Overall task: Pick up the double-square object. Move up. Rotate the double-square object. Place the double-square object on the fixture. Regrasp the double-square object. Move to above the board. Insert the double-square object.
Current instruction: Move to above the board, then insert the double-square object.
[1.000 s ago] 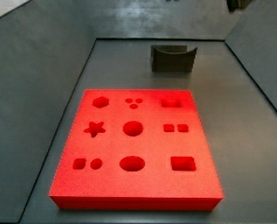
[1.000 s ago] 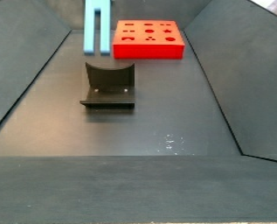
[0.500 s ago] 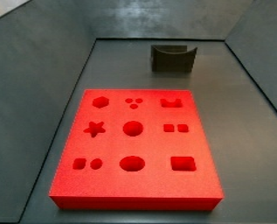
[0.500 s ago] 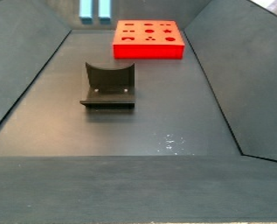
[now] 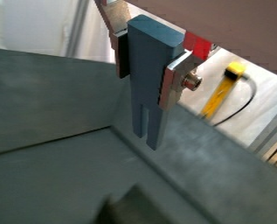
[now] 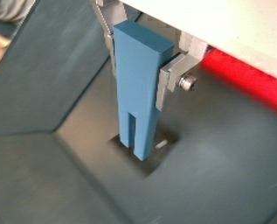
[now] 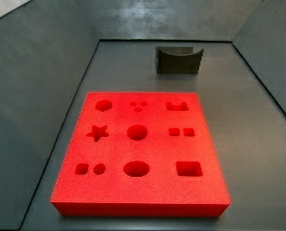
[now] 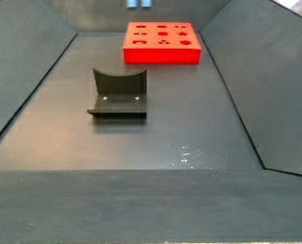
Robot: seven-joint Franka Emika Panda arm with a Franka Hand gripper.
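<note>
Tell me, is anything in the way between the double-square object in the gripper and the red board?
Nothing visible. The gripper, out of both side views, holds the double-square object tilted above the floor. The board lies bare, its cutouts open; the fixture stands apart from it. The path between them is not in one view.

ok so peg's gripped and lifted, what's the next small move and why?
Probably translate toward the board. The gripper holds the peg tilted, out of both side views, above the fixture; the board's cutouts are all empty.
</note>
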